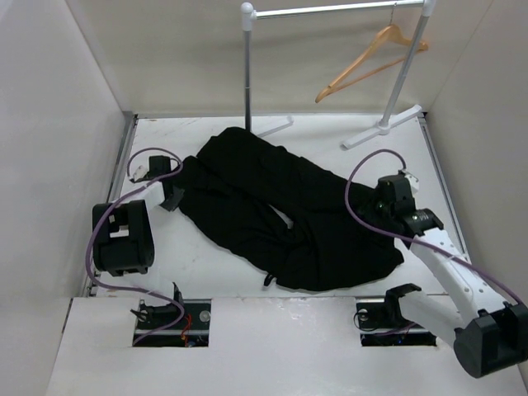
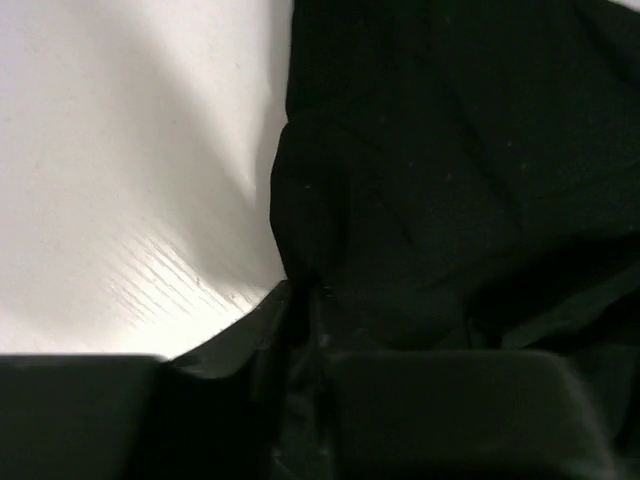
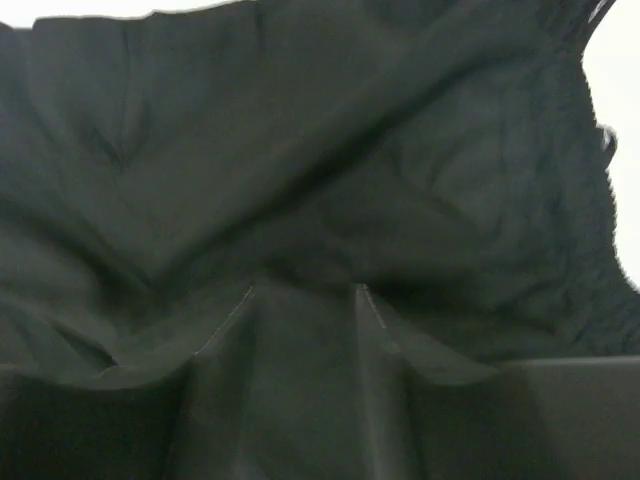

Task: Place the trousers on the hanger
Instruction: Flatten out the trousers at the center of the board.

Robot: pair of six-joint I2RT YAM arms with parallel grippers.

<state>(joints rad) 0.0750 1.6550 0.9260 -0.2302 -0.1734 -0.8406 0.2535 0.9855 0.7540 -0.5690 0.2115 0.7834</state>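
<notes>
Left end effector [image 1: 171,196] is sitting low at the left edge of the trousers [image 1: 280,214], and its wrist view is showing the two fingers [image 2: 450,410] drawn close together with a fold of black cloth filling the narrow gap between them, so I'm reading that as a pinch on the fabric. Right end effector [image 1: 386,198] is pressing in at the opposite edge of the garment; its own camera is showing nothing but dark creased cloth bunching up between dark fingers [image 3: 570,420], and I'm not able to tell whether those are closing on it or standing open around it. Trousers themselves are lying spread and rumpled across the middle of the tabletop [image 1: 214,268], running diagonally, with no part of them looking lifted clear in the overhead view. Over at the back right the hanger [image 1: 371,59] is dangling bare from the rail stand [image 1: 330,11], well apart from the cloth. So by my reckoning we're sitting right at the start: the pick-up is only just getting under way, and everything that matters is waiting to be done, meaning raising the fabric, carrying it back toward the rail, and draping it over that hanger
</notes>
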